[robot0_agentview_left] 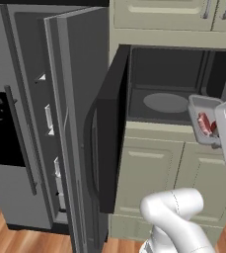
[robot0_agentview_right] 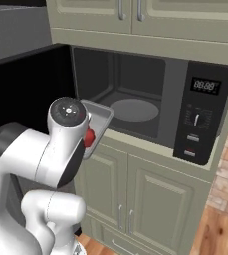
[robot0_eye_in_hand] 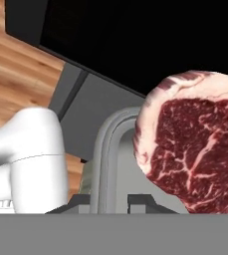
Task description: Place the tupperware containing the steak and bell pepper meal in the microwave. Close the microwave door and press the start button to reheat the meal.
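The microwave (robot0_agentview_left: 178, 84) stands open, its round turntable (robot0_agentview_left: 166, 102) bare in the dark cavity. Its black door (robot0_agentview_left: 109, 133) is swung wide to the left. My gripper (robot0_agentview_left: 215, 136) is shut on the wall of the clear tupperware (robot0_agentview_left: 199, 111), which hangs upright just in front of the cavity's lower right corner. Red and dark meal pieces (robot0_agentview_left: 204, 123) show inside. From the right base, the tub (robot0_agentview_right: 99, 118) peeks out behind my hand, left of the turntable (robot0_agentview_right: 135, 109). In the hand view the marbled steak (robot0_eye_in_hand: 190, 149) lies against the tub's rim (robot0_eye_in_hand: 110, 159).
The grey fridge (robot0_agentview_left: 6, 128) stands at left with its door (robot0_agentview_left: 70, 128) open next to the microwave door. The control panel (robot0_agentview_right: 200, 119) is on the microwave's right side. Cream cabinets (robot0_agentview_right: 150, 194) lie below, with more above. My own arm (robot0_agentview_right: 46, 154) blocks the lower left.
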You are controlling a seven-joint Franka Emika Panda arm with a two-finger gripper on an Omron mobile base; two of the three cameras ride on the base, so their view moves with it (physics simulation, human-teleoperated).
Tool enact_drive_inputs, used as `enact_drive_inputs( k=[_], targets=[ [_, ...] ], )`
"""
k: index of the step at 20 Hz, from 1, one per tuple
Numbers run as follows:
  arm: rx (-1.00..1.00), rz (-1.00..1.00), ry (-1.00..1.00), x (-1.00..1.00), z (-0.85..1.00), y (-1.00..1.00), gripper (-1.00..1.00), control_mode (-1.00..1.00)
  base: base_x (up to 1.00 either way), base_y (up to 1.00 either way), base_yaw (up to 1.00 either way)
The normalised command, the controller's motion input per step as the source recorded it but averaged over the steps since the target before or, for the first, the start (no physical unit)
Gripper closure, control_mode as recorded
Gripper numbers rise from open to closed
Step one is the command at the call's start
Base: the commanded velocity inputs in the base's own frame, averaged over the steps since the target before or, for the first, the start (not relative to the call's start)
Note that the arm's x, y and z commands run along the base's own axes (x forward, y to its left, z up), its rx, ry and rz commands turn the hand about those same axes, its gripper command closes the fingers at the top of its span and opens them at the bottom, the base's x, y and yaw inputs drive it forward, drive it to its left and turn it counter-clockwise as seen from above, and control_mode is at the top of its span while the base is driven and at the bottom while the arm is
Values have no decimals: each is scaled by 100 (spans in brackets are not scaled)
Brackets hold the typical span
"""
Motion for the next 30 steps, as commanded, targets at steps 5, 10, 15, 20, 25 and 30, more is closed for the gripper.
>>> enact_drive_inputs(
  k=[5,10,15,20,25,30],
  targets=[
    [0,0,0,21,0,0,100,-100,0,0,0],
    [0,0,0,24,0,0,100,-100,0,0,0],
    [0,0,0,22,0,0,100,-100,0,0,0],
    [-2,0,0,21,0,0,100,-100,0,0,0],
    [-7,0,0,19,0,0,100,-100,0,0,0],
    [-6,0,0,36,0,0,100,-100,0,0,0]
  ],
)
